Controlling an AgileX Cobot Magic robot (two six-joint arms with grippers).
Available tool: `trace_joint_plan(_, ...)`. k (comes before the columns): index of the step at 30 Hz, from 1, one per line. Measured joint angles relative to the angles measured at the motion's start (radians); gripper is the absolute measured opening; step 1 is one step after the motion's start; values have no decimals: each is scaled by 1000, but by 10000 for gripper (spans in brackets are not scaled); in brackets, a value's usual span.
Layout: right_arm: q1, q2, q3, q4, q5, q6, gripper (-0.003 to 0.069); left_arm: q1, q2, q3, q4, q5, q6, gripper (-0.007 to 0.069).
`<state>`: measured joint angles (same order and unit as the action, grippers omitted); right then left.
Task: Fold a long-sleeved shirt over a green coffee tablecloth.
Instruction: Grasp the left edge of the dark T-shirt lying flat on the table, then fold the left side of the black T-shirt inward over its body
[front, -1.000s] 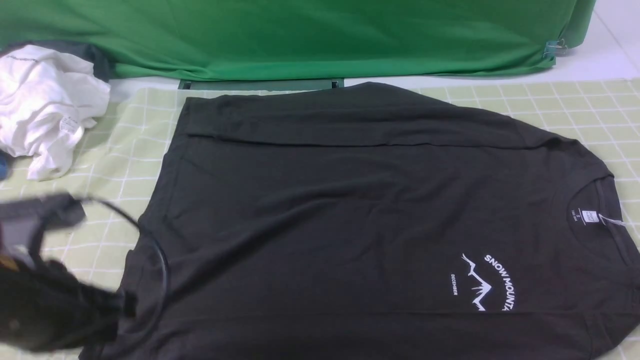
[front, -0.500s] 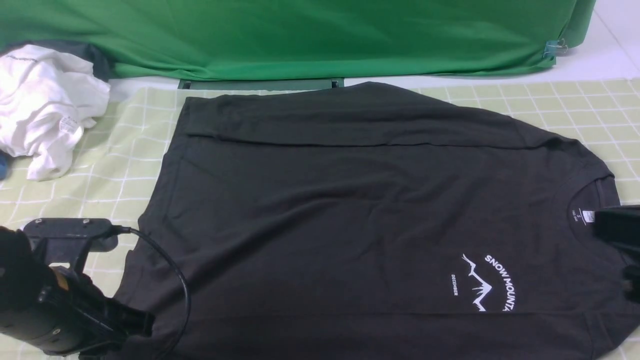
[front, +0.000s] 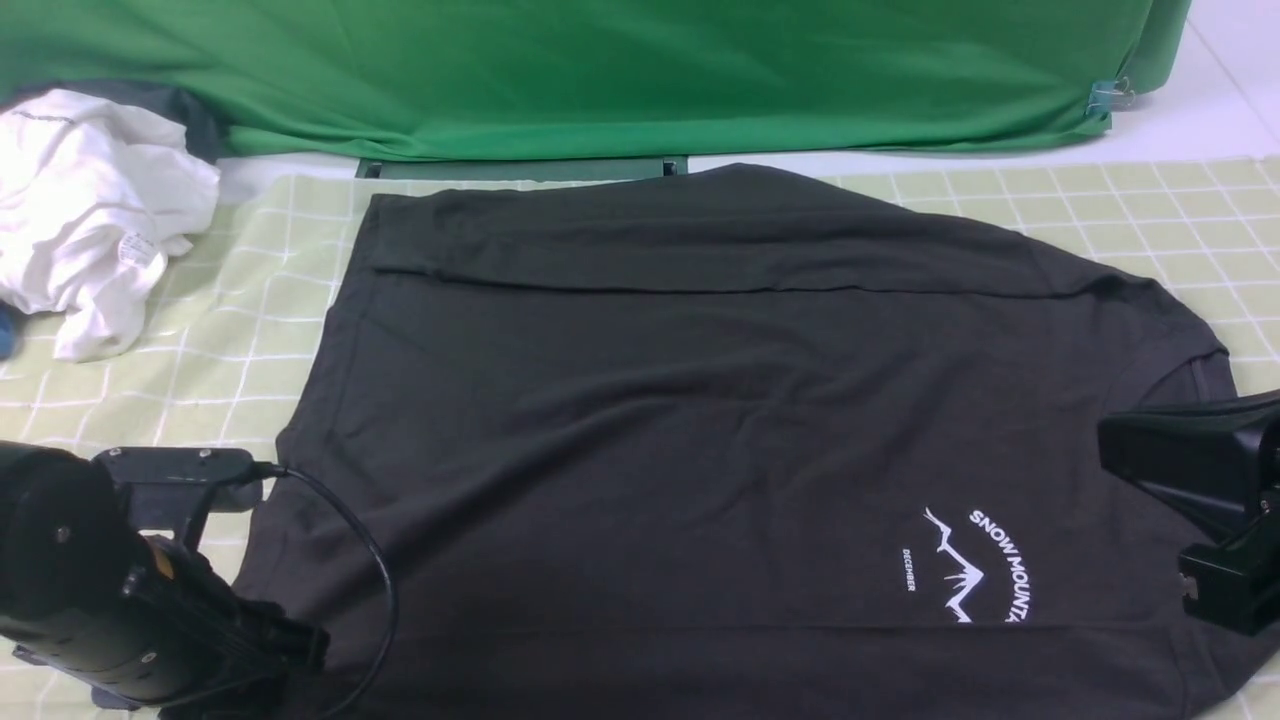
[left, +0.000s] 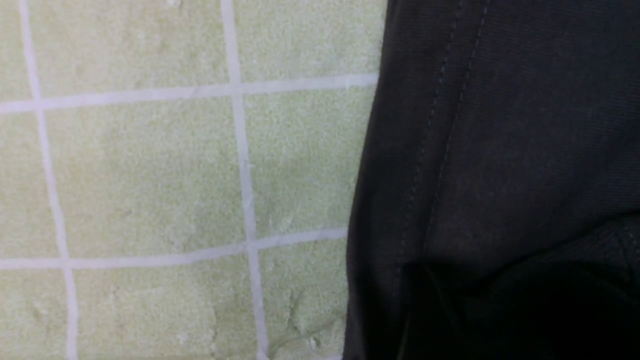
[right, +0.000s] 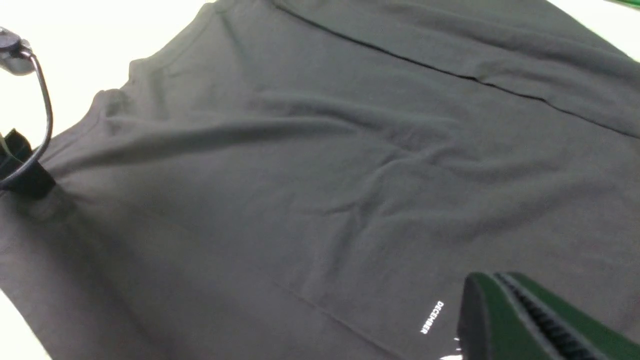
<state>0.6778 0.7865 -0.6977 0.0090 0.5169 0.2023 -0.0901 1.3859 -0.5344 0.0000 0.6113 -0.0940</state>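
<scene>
1. The left gripper (front: 292, 645) sits low at the lower left, tilted onto the shirt's hem; I can't tell how its jaws stand.
2. The shirt (front: 700, 420), black wrinkled knit, lies flat mid-frame on the pale green gridded tablecloth (front: 1150, 205).
3. At the right edge, the right gripper (right: 492, 282) hangs over the collar, ribbed fingers (right: 535, 322) pressed together.

On green coffee tablecloth (front: 250, 330): long-sleeved shirt (front: 700, 420) flat, white garment (front: 90, 210) crumpled far left.
</scene>
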Motion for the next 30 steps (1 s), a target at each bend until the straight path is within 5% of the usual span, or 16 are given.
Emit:
trace_joint_plan(6, 0, 0, 0, 0, -2, 1, 16, 0, 0, -28, -12, 64, 0, 31)
trace_joint_plan(15, 0, 0, 0, 0, -4, 1, 30, 0, -82, -178, -10, 194, 73, 17)
trace_joint_plan(30, 0, 0, 0, 0, -34, 3, 49, 0, 106, -652, -60, 124, 179, 17)
